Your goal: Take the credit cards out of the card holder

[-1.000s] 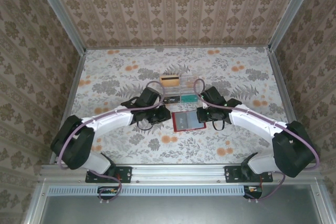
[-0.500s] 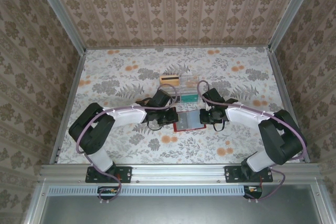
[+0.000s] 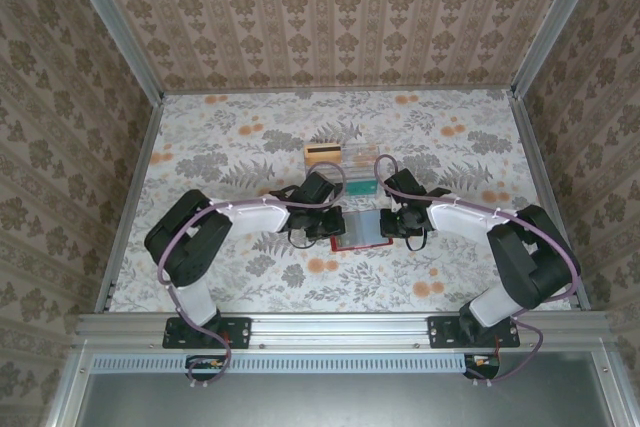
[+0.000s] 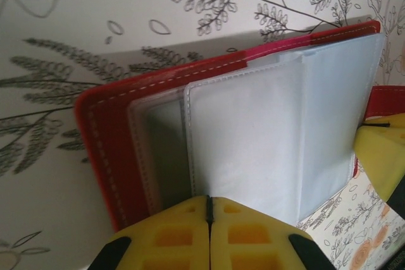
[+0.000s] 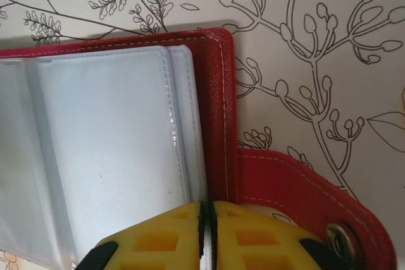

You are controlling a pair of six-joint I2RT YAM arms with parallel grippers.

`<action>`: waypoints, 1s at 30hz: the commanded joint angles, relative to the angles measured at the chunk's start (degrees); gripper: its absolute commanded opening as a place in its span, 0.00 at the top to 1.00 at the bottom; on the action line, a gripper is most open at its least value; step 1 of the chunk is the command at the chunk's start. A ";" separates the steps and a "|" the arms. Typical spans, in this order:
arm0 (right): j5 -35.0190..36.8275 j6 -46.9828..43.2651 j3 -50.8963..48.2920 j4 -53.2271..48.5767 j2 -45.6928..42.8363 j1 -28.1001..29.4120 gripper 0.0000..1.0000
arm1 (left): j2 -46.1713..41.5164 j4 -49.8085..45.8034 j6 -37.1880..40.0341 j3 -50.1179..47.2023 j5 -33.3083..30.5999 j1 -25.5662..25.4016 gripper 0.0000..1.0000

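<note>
The red card holder (image 3: 360,232) lies open and flat at the table's middle, its grey-blue clear sleeves facing up (image 4: 266,137) (image 5: 101,150). My left gripper (image 3: 333,226) (image 4: 209,202) is shut, its yellow tips resting at the edge of a sleeve on the holder's left half. Slightly open, my right gripper (image 3: 390,224) (image 5: 207,205) stands at the right edge, with a thin pale sleeve edge between its fingers. The red closing tab (image 5: 304,181) sticks out to the right. A tan credit card (image 3: 321,153) with a dark stripe lies in the clear tray. Whether a card sits in the sleeves I cannot tell.
A clear plastic compartment tray (image 3: 352,159) stands just behind the holder, partly covered by both wrists. Both arms fold inward across the table's middle. Metal rails edge the floral table on left, right and back.
Both grippers have come down onto the holder's left and right edges. The arms' elbows have moved inward. The holder has stayed in place.
</note>
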 commanded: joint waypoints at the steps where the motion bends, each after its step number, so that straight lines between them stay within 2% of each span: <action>1: -0.81 0.65 -1.27 0.73 0.92 -0.25 0.85 | 1.94 -0.76 0.36 0.88 0.49 -0.94 0.93; 4: -0.99 0.80 -1.48 0.61 0.70 -0.20 0.85 | 2.26 -0.28 0.74 1.57 1.17 -1.27 0.90; 15: -1.00 0.16 -0.02 -1.41 -4.75 -0.23 0.72 | 3.12 2.33 1.29 3.00 3.34 -1.96 0.87; 24: -4.92 1.56 -1.55 -0.18 -10.32 -0.13 0.57 | 5.22 3.36 1.59 5.90 4.28 -2.57 0.87; 30: -8.96 4.09 -3.66 3.36 -9.61 1.04 0.54 | 5.61 3.36 1.57 7.11 4.28 -2.60 0.87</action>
